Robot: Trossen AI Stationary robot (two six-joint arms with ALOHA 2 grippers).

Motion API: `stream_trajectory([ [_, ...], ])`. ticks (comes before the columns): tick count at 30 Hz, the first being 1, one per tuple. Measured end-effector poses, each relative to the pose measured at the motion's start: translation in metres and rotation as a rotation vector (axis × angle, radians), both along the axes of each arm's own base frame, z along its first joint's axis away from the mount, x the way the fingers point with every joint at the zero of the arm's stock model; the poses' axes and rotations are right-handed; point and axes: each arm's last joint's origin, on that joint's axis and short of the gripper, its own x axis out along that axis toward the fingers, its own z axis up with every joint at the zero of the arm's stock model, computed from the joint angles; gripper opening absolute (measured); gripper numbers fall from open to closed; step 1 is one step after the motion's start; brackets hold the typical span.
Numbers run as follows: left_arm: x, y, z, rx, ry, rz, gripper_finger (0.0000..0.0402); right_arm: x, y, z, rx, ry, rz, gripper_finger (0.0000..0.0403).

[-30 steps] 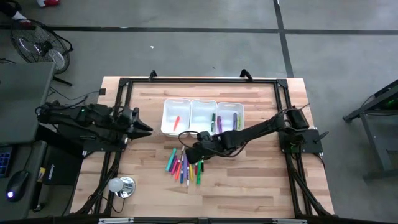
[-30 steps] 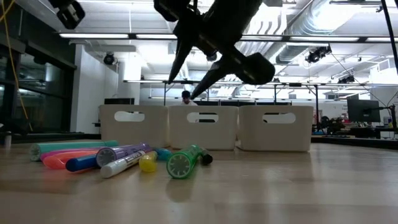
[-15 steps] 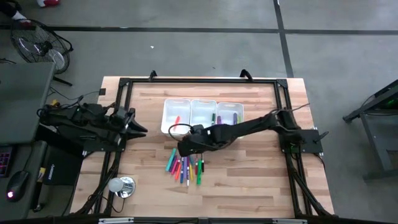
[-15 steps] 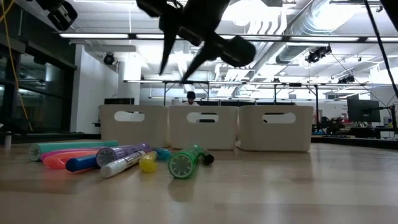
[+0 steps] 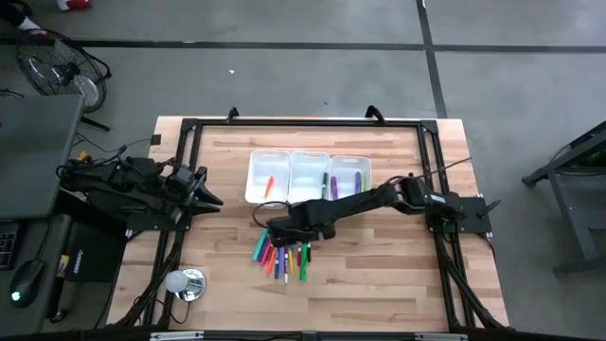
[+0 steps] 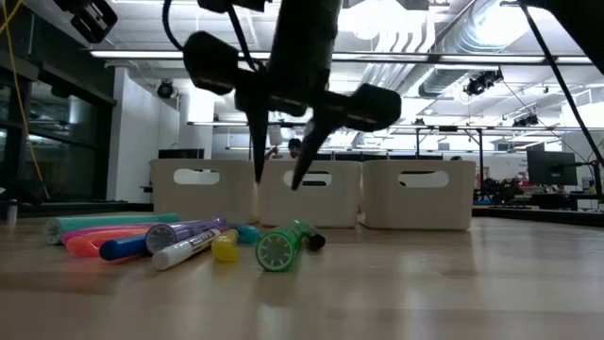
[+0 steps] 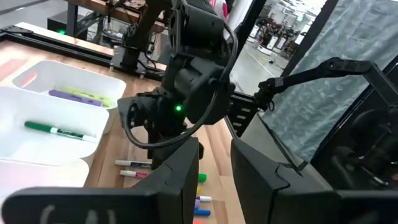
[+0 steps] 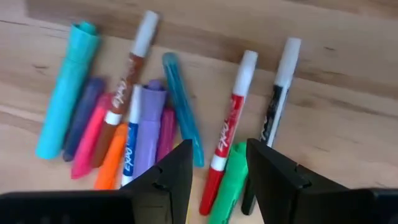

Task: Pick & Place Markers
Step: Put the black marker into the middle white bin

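High view: right claw (image 5: 272, 230), fingers parted and empty, above the markers (image 5: 281, 254) clustered on the counter (image 5: 379, 275). Left claw (image 5: 210, 194), narrowly parted, waits at the counter's left edge.

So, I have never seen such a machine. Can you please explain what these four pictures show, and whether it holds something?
It is a robot with two dark arms at a wooden table, each ending in a two-finger gripper. One picture looks straight down from above, one looks level across the table top, and two come from small cameras on the wrists.

From above, the right gripper reaches over a pile of markers lying loose on the table. Its wrist camera looks down on them between its own open fingers, which hold nothing. In the level view it hangs above the pile without touching it.

The left gripper waits at the table's left edge, also open and empty.

Behind the pile stand three white bins; a few markers already lie inside.
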Motion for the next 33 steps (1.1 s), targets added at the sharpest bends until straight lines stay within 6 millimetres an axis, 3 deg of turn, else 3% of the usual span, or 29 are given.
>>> stream_trajectory([
  [13,0.0,-0.001,0.0,-0.004,0.002,-0.028,0.0092,-0.011,-0.003,-0.006,-0.048,0.103,-0.021,0.0138],
  [24,0.0,-0.001,0.0,-0.004,0.001,-0.032,0.0092,-0.017,-0.002,-0.042,0.003,0.112,-0.04,0.0138],
  [33,0.0,-0.001,0.0,-0.007,0.005,-0.044,0.0092,-0.022,-0.002,-0.053,0.038,0.121,-0.034,0.0138],
])
